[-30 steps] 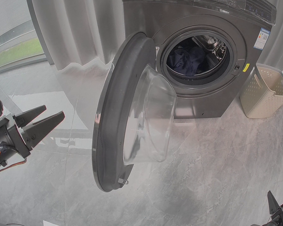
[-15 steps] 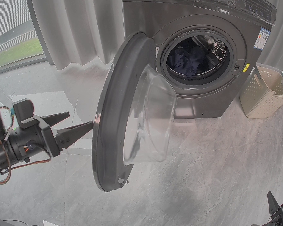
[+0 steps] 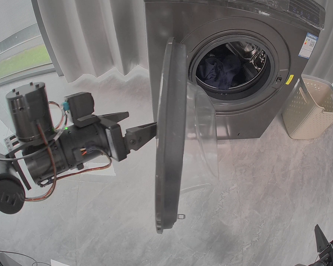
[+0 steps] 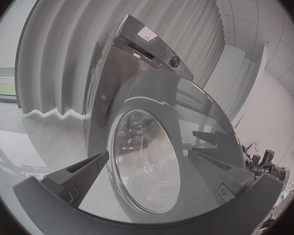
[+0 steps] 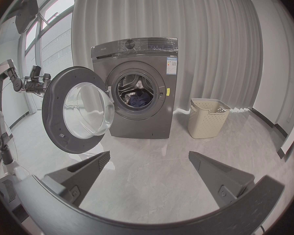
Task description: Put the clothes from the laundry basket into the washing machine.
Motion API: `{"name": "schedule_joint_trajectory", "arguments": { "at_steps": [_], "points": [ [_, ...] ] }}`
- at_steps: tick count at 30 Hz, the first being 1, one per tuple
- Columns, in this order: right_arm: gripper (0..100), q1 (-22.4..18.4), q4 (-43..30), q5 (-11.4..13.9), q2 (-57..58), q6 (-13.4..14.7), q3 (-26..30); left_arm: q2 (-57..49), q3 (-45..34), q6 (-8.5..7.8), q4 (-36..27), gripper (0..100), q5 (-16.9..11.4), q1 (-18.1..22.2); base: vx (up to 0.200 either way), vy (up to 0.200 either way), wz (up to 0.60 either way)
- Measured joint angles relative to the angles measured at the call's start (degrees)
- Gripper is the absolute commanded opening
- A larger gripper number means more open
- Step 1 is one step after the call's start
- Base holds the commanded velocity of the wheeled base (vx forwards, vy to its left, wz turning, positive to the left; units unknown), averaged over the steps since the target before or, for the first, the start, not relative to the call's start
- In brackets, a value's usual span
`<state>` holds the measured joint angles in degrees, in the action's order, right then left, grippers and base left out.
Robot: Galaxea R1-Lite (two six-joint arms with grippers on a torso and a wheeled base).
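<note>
The grey washing machine (image 3: 229, 23) stands with its round door (image 3: 170, 137) swung out, edge-on to me. Dark blue clothes (image 3: 220, 72) lie in the drum. The cream laundry basket (image 3: 314, 108) sits on the floor to the machine's right, and I see no clothes in it. My left gripper (image 3: 140, 120) is open, its lower fingertip against the door's outer face. In the left wrist view that door (image 4: 160, 147) looms close before the open gripper (image 4: 148, 157). My right gripper (image 3: 331, 237) hangs low at the near right, open and holding nothing (image 5: 148, 157).
White curtains (image 3: 92, 26) hang behind and left of the machine, with a window (image 3: 11, 37) at the far left. Grey tiled floor (image 3: 266, 189) lies open before the machine. In the right wrist view the door (image 5: 75, 110) and basket (image 5: 207, 118) flank the machine (image 5: 137, 85).
My left arm has moved right until its gripper met the door's outer face. The door has swung a little toward the machine but is still wide open. The right arm has stayed put.
</note>
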<state>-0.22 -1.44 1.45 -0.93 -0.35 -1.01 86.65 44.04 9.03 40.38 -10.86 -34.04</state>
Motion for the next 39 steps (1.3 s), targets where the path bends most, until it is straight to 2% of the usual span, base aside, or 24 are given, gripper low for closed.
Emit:
{"name": "schedule_joint_trajectory", "arguments": {
  "at_steps": [5, 12, 20, 23, 29, 31, 37, 39],
  "points": [
    [100, 0.0, 0.0, 0.0, 0.0, 0.0, 0.0, 5.8, 5.7, 0.16, 2.5, 100, 0.9, -2.3, 0.000, 0.000, 0.00],
    [100, 0.0, 0.0, 0.0, 0.0, 0.0, 0.0, 15.3, 16.5, 0.33, 3.8, 100, 5.4, -4.9, 0.000, 0.000, 0.00],
    [100, 0.0, 0.1, 0.0, 0.0, 0.0, 0.0, 24.6, 30.7, 0.78, 3.6, 100, 8.2, -6.9, 0.000, 0.000, 0.00],
    [100, 0.0, 0.1, 0.0, 0.0, 0.0, 0.0, 28.1, 37.0, 1.85, 3.7, 100, 10.0, -7.5, 0.000, 0.000, 0.00],
    [100, 0.0, 0.3, 0.0, 0.0, 0.0, 0.0, 35.0, 48.2, 4.10, 3.8, 100, 17.3, -8.2, 0.000, 0.000, 0.00],
    [100, 0.0, 0.4, -0.1, 0.0, 0.0, 0.0, 36.8, 50.7, 4.82, 3.7, 100, 18.8, -8.3, 0.000, 0.000, 0.00],
    [100, 0.0, 0.5, -0.1, 0.0, 0.0, 0.0, 38.4, 51.2, 6.92, 2.9, 100, 22.7, -8.2, 0.000, 0.000, 0.00],
    [100, 0.0, 0.5, -0.1, 0.0, 0.0, 0.0, 38.3, 50.7, 7.28, 2.9, 100, 23.2, -8.1, 0.000, 0.000, 0.00]
  ]
}}
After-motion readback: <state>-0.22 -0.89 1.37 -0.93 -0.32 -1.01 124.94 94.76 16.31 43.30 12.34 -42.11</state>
